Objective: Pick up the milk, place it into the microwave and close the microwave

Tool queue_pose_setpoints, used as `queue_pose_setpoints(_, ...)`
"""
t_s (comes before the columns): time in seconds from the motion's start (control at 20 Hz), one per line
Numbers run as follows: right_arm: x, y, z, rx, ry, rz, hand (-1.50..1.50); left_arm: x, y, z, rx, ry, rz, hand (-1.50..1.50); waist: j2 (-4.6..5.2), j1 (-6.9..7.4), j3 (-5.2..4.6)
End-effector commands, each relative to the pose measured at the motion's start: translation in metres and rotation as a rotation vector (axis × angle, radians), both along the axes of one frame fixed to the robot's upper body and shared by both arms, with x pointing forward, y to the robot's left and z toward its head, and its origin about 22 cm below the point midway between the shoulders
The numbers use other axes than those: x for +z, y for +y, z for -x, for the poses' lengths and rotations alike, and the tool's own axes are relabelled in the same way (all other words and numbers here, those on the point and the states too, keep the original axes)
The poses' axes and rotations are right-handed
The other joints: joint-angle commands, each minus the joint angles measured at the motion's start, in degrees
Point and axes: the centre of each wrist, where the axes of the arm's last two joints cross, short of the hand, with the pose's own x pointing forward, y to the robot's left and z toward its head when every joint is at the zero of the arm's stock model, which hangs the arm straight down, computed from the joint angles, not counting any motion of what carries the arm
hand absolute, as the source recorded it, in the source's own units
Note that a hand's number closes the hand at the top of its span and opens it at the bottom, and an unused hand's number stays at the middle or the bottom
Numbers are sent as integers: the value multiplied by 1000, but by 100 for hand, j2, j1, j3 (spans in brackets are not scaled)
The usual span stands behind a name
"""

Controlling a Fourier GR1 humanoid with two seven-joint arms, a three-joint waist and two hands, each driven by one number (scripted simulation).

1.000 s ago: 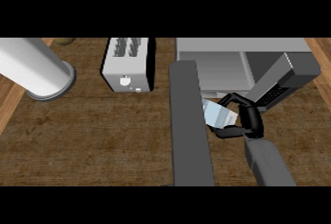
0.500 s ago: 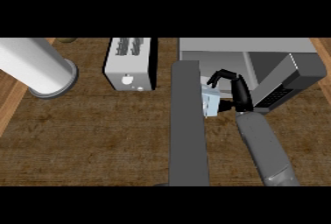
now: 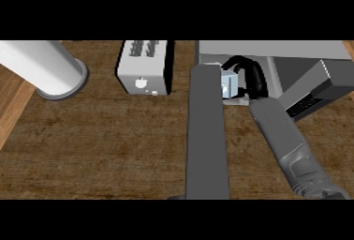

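The wood counter (image 3: 104,150) carries the microwave (image 3: 276,49) at upper right, its door (image 3: 207,140) swung out down the frame's middle. The right hand (image 3: 256,78), fingers curled round the milk (image 3: 229,87), sits at the opening. The cavity lies just up-frame of the milk, with the door close on the left.
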Motion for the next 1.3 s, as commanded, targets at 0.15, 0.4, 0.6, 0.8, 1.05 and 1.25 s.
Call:
queue_pose_setpoints(0.15, 25, -2, -19, -114, -38, 35, 150, -1, -13, -10, -14, -14, 7, -150, 76, 177, 7)
queue_pose_setpoints(0.4, 30, -8, -22, -232, -153, 152, 150, 1, 1, -16, -31, -10, -2, -150, 120, 277, 5)
queue_pose_setpoints(0.6, 33, -31, -22, -252, -180, 225, 150, -10, -12, -24, -74, -8, 15, -150, 193, 337, 8)
queue_pose_setpoints(0.8, 26, -56, -17, -316, -176, 350, 150, -4, -5, -24, -70, -15, 0, -150, 233, 463, 9)
queue_pose_setpoints(1.05, 20, -77, -11, -498, -116, 358, -150, -4, 4, -30, -65, -16, -20, -150, 277, 502, 10)
queue_pose_setpoints(1.25, 14, -78, -8, -568, -85, 427, -150, 0, 0, -38, -49, -16, -51, -150, 284, 493, 20)
